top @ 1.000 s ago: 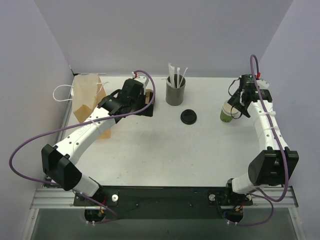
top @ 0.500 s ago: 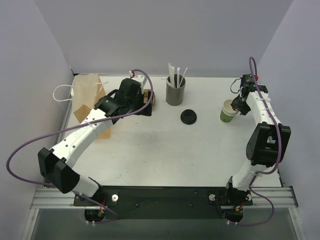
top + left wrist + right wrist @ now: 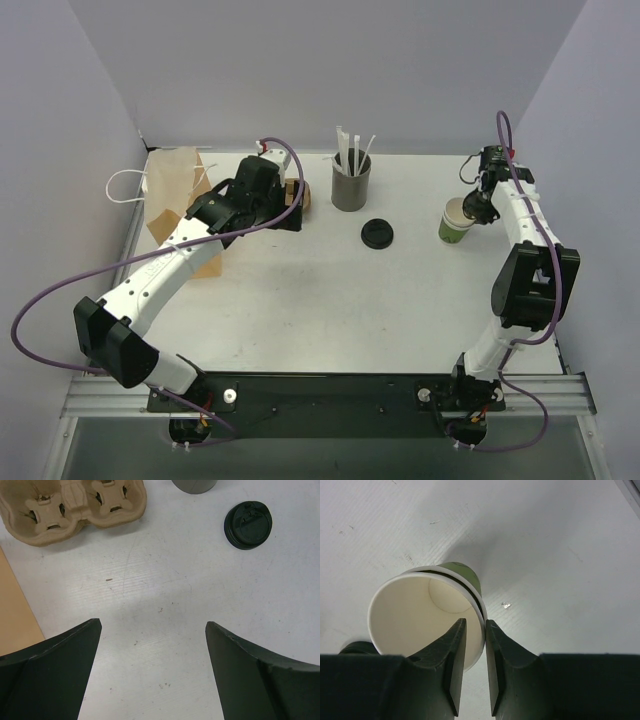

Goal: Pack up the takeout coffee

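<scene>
Since the coming move is, as I judge, a lift of the green cup [image 3: 455,222], what matters is that its wall already stands between the fingers of the right gripper [image 3: 475,625]. One finger is inside the mouth and the other outside, and they are closed on the rim at the side nearest the wrist. The cup stands upright on the table [image 3: 300,290], with its long axis running down along the fingers and its body a little to their left. It has no lid. The rim looks double, maybe two cups one inside the other, but I cannot tell.

The black lid [image 3: 377,233] lies flat, well apart to the left of this gripper, about halfway to the other arm. The left gripper [image 3: 152,625] is wide open and holds nothing. For it the lid is ahead and to the right, and the cardboard cup tray [image 3: 75,505] is ahead and to the left. The right arm is clearly the nearer one to the cup.

Compared with one second before, the right fingers have come together on the rim and the right hand has come down. The cup, the lid and the left arm have hardly moved.
</scene>
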`<state>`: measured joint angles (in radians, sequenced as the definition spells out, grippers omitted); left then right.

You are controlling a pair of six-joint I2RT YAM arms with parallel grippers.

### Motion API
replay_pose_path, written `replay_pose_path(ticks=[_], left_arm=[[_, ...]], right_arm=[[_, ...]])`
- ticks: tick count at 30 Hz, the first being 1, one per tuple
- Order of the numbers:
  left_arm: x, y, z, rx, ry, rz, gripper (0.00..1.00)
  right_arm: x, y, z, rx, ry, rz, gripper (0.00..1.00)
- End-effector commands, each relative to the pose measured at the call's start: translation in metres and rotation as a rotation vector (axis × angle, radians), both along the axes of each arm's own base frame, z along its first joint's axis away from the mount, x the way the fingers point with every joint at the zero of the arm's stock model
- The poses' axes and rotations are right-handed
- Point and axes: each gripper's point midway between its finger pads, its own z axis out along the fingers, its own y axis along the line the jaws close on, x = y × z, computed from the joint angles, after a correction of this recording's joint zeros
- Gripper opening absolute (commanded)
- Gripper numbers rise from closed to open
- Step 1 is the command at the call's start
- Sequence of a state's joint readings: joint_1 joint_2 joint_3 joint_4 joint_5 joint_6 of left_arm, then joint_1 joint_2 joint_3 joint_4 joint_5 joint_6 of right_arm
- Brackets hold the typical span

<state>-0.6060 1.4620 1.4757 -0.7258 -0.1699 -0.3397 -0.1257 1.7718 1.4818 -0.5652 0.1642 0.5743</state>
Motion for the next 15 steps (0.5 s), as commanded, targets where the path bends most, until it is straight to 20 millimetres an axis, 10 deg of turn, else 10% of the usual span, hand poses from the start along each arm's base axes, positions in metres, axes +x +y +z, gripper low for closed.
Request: replay_pose_path(ticks=[1,15], left_arm=[[0.001,0.0,0.011,-0.028,-0.03,-0.002,0.97],[0.003,-0.001,0.007,-0.022,-0.017,0.0,0.97]], right_arm=[[0.002,-0.006,0.015,-0.02,-0.012,-0.011,0.18],[-0.003,-0.009,0.034,-0.04,-0.036,-0.018,0.0]])
